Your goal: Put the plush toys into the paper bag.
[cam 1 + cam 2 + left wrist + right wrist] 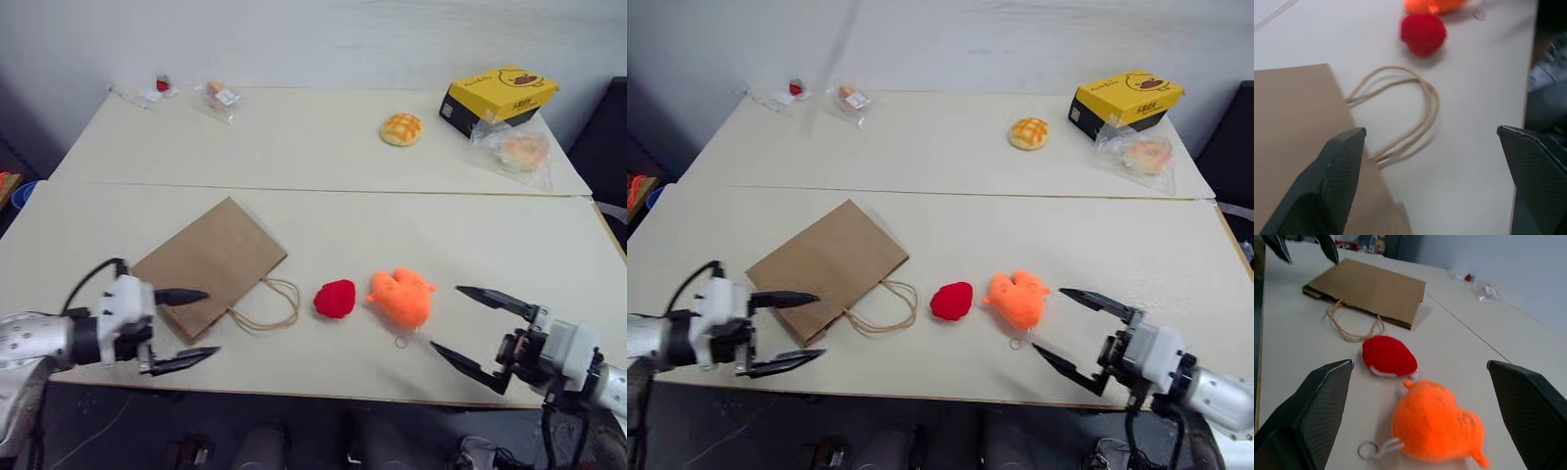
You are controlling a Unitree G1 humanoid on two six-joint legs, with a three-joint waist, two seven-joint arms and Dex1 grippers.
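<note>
Orange plush toy cut off by frame edge.

Even, soft overhead light on the pale table, no glare; the red plush toy between the right jaws casts a faint short shadow, crisp enough, while the right gripper's fingers loom soft and blurred up close

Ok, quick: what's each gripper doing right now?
Left gripper: open, empty, at the paper bag's near end.
Right gripper: open, empty, just short of the orange plush toy.
</note>
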